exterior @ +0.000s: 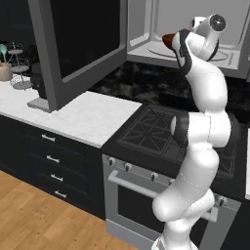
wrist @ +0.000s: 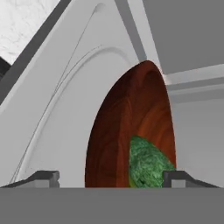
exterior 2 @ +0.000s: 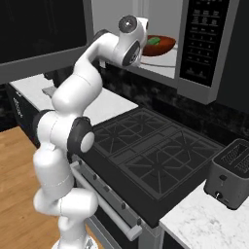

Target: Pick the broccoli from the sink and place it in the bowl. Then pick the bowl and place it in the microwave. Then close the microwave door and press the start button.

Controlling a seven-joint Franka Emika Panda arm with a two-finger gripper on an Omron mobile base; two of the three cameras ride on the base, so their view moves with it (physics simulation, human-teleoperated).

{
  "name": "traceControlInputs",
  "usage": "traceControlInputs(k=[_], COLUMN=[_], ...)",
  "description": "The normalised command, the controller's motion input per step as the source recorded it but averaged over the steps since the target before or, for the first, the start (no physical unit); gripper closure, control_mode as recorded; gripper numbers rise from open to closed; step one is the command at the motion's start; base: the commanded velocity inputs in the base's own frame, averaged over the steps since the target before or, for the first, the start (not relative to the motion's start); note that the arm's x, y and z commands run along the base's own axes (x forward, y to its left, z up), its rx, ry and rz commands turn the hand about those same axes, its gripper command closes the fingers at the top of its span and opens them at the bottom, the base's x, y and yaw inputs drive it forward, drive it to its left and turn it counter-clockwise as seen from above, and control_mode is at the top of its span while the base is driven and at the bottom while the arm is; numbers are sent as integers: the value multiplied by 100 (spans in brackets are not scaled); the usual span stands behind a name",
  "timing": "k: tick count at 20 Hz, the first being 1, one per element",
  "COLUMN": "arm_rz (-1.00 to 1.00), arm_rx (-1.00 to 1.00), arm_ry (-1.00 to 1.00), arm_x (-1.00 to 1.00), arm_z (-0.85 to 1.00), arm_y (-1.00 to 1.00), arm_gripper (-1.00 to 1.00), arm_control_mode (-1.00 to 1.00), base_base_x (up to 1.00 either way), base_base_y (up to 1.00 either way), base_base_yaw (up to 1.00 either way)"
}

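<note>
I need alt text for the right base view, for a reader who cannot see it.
A white robot arm reaches into an open microwave, where a reddish-brown bowl holding broccoli sits inside. Below are a black stovetop and a grey toaster.

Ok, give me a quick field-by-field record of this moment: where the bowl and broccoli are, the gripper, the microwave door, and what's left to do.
bowl: inside the microwave, on its light floor
broccoli: lying in the bowl
gripper: jaws spread wide, one finger on each side of the bowl's rim, at the microwave opening
microwave door: swung open to the left
below: black stovetop
nearby: grey toaster on the counter
left to do: close door, press start
</note>
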Motion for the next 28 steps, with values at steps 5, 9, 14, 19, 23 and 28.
traceControlInputs(k=[5, 9, 14, 19, 23, 28], arm_rz=[3, 2, 1, 1, 1, 1], arm_rx=[-2, 2, 1, 0, 0, 0], arm_ry=[-19, -20, -24, -22, -11, -4], arm_x=[-31, -100, -100, -100, -100, -100], arm_z=[0, 0, 0, 0, 0, 0], arm_y=[14, 28, 53, 53, 38, 34], arm_gripper=[-100, -100, -100, -100, -100, -100], arm_control_mode=[-100, -100, -100, -100, -100, -100], base_base_x=[0, 0, 0, 0, 0, 0], base_base_y=[0, 0, 0, 0, 0, 0], base_base_yaw=[0, 0, 0, 0, 0, 0])
